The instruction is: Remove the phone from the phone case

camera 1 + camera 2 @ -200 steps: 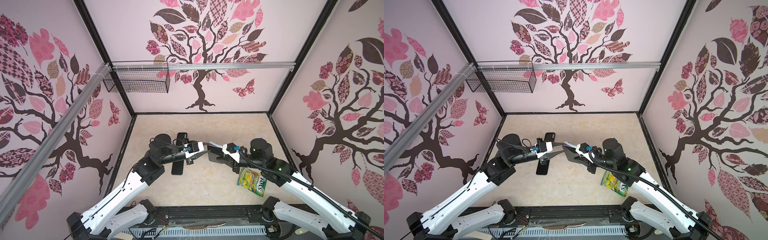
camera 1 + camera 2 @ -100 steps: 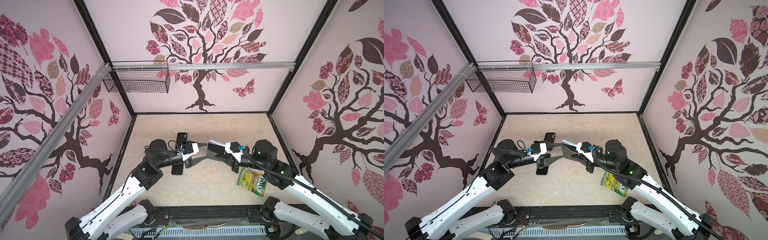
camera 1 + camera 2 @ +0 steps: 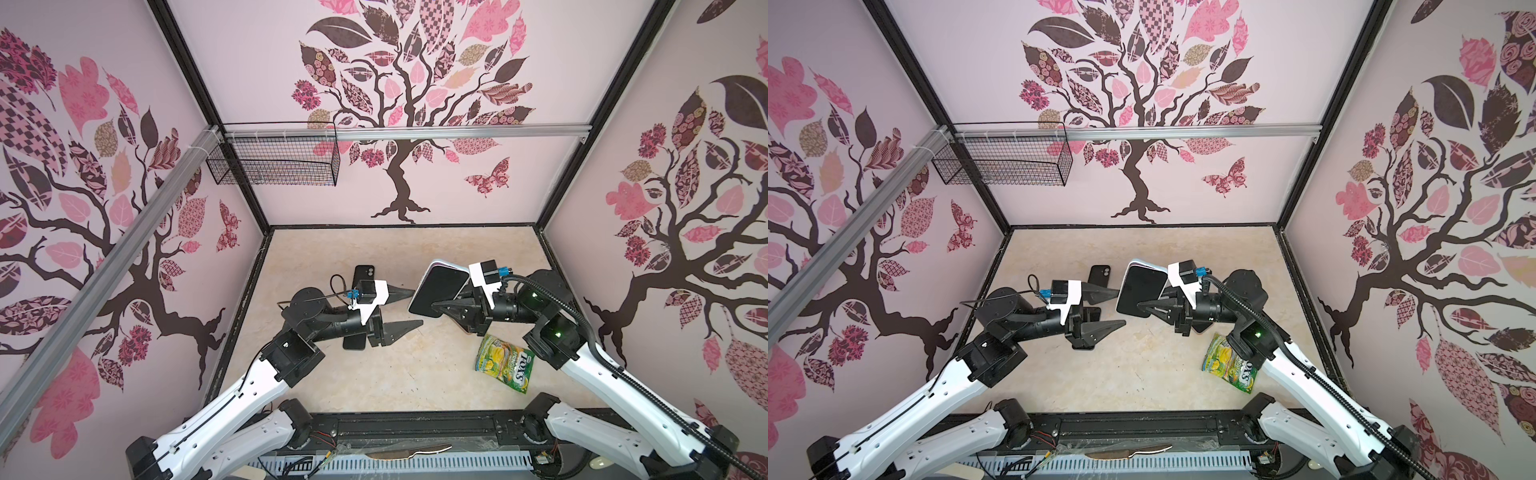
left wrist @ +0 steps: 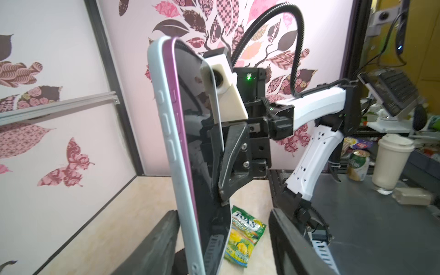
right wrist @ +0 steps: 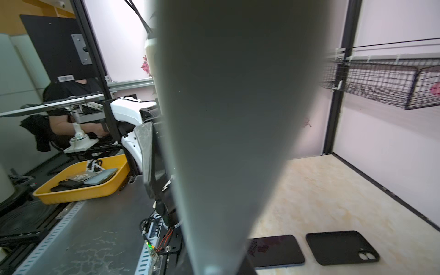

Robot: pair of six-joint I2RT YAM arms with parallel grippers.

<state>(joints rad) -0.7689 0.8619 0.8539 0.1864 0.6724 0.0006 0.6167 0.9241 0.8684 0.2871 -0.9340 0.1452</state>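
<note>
Left wrist view: right claw [image 4: 217,199] pinches phone [image 4: 202,147] across screen and back, white case [image 4: 164,123] on it, pink rim against the case lip along the long edge. Long axis near upright, slightly tilted, clear of desk [image 3: 395,374]. Left claw [image 3: 417,306] spread, phone's lower end between its fingers, contact unclear. Desk middle and far half open; spare black case [image 3: 365,272] and dark phone [image 5: 276,250] flat under left arm, candy bag [image 3: 505,363] by right arm. Beige marbled top, walls [image 3: 415,187] on three sides
</note>
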